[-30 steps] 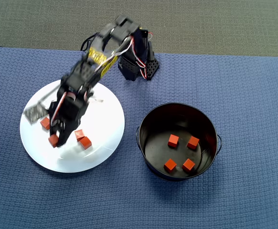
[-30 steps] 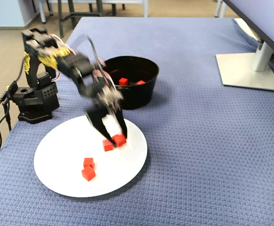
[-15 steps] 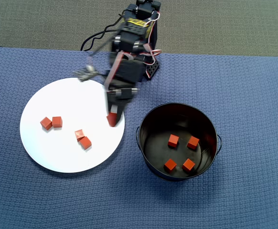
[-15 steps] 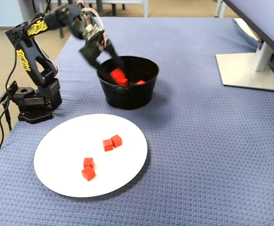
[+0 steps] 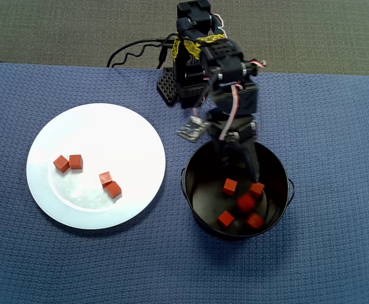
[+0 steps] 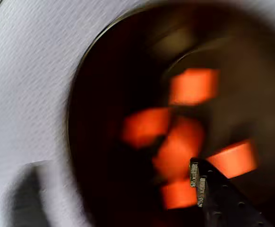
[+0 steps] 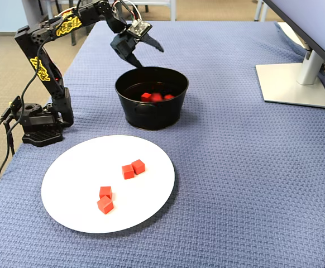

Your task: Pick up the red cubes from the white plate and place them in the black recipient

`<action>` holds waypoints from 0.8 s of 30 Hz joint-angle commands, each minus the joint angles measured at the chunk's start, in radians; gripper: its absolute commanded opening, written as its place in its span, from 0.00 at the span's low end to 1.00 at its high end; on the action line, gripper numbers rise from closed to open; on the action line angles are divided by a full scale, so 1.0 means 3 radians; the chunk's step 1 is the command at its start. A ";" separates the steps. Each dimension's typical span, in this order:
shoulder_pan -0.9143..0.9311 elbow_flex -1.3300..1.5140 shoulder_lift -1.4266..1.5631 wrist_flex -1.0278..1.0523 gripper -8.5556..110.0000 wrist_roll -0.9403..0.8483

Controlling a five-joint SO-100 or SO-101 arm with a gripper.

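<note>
Several red cubes (image 5: 75, 161) lie on the white plate (image 5: 134, 130) at the left of the overhead view, in two pairs (image 7: 133, 168). Several more red cubes (image 5: 229, 186) rest inside the black recipient (image 5: 279, 166) at the right; some show over its rim (image 7: 151, 96). My gripper (image 7: 147, 56) hangs open above the recipient's near-arm side (image 5: 222, 154), with nothing between its fingers. The wrist view is blurred: it looks down into the recipient (image 6: 95, 118) at orange cubes (image 6: 194, 86), with one fingertip (image 6: 196, 177) at the lower right.
The arm's base (image 7: 39, 120) stands at the left of the blue mat (image 7: 240, 178) behind the plate, with cables trailing off it. A monitor stand (image 7: 294, 84) sits at the far right in the fixed view.
The gripper carried a red cube from the plate to above the recipient and opened. One more cube now lies in the recipient, and the jaws are empty.
</note>
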 commanded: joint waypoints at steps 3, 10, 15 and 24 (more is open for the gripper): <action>0.1365 -0.0297 0.0107 0.0107 0.38 -0.0762; 0.2546 -0.0286 -0.0419 -0.0348 0.37 -0.1355; 0.2884 -0.0383 -0.0900 -0.0670 0.36 -0.1468; 0.3324 -0.0266 -0.1243 -0.0803 0.31 -0.1800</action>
